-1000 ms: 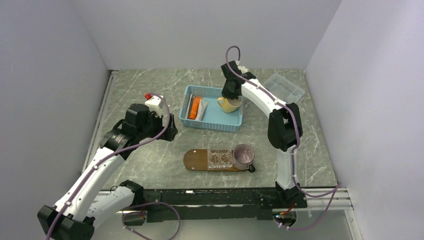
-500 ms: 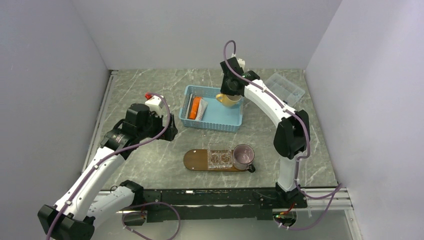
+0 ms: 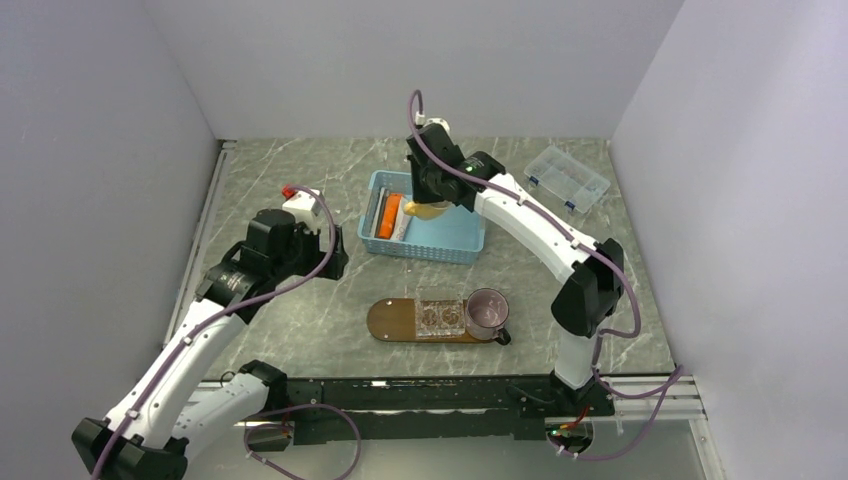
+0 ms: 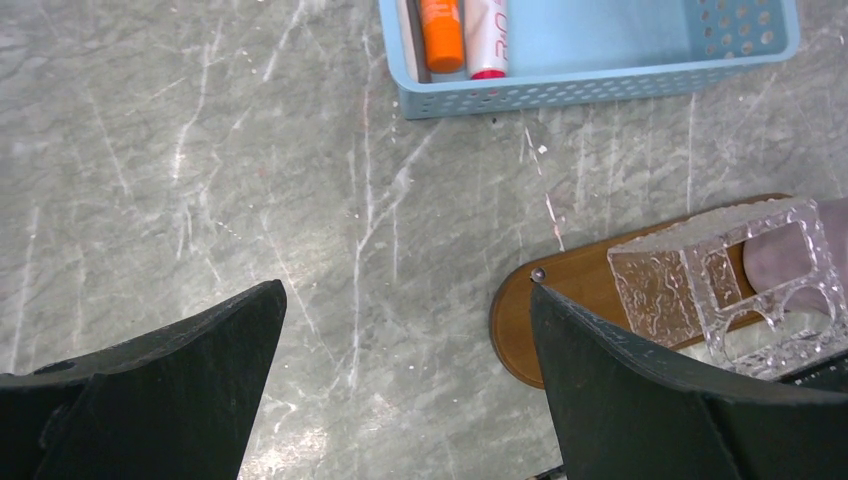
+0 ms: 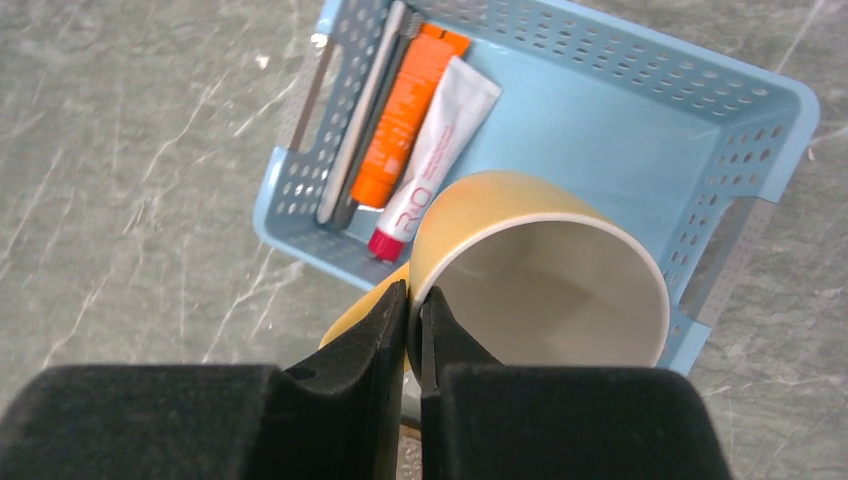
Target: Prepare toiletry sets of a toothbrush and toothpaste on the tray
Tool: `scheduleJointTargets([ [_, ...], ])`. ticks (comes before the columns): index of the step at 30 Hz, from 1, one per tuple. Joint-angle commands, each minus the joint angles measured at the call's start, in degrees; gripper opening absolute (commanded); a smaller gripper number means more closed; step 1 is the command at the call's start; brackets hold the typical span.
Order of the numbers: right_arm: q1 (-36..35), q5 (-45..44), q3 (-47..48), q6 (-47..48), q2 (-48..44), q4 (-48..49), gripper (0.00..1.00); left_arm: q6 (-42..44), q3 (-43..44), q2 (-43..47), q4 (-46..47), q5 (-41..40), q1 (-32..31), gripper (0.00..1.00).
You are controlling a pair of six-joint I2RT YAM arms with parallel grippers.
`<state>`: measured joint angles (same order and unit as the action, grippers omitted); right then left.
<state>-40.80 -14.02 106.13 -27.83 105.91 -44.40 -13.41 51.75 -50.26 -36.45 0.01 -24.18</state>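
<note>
— What has the right claw (image 5: 413,300) got?

— Its two black fingers are pinched nearly together on the rim of a glossy yellow ceramic mug (image 5: 470,215). The mug is tilted, with its mouth towards the wrist camera.

— And under the mug?

— A pale blue perforated plastic basket (image 5: 620,52). Whether the mug touches it I cannot tell. Four things lie side by side at one end of the basket: a thin whitish toothbrush (image 5: 360,115), a thin grey toothbrush (image 5: 347,208), a bright orange toothpaste tube (image 5: 400,115) and a white toothpaste tube with a red cap (image 5: 435,150).

— The left claw (image 4: 405,300)?

— Spread wide and holding nothing, it hangs over the grey marbled tabletop (image 4: 200,150).

— What is near it?

— The rounded end of the dark brown oval wooden tray (image 4: 560,300) lies just beside one finger. The tray carries a clear textured glass holder (image 4: 720,285) and a purple mug (image 3: 486,310), but no brush or tube.
</note>
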Motion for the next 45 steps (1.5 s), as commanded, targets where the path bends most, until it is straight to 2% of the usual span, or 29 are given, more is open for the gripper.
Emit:
scheduleJointTargets([
  [1,-2.5,0.4,3.7,4.0,-5.0,1.9,0.00,-1.0,0.0,1.9,0.3,-4.6,0.0,0.99],
  [10,-8.5,4.3,1.2,6.1,-6.6,2.8,0.00,-1.7,0.1,4.8,-0.7,-11.9,0.0,0.99],
  [17,-14.0,3.9,1.7,6.4,-6.4,-0.3,0.00,-3.0,0.0,7.5,-1.4,-17.1,0.1,0.99],
  [28,-23.2,-1.4,2.5,3.0,-5.1,-4.7,0.00,-5.6,-0.5,13.5,-1.9,-25.5,0.1,0.99],
  [35,-27.4,-5.8,0.2,-2.6,-4.7,-5.6,0.00,-7.6,-1.1,18.0,-2.3,-31.4,0.1,0.99],
  [45,-31.3,-12.0,0.9,-10.8,-0.7,-11.3,0.00,-8.3,-1.6,20.5,-2.0,-32.8,0.1,0.99],
])
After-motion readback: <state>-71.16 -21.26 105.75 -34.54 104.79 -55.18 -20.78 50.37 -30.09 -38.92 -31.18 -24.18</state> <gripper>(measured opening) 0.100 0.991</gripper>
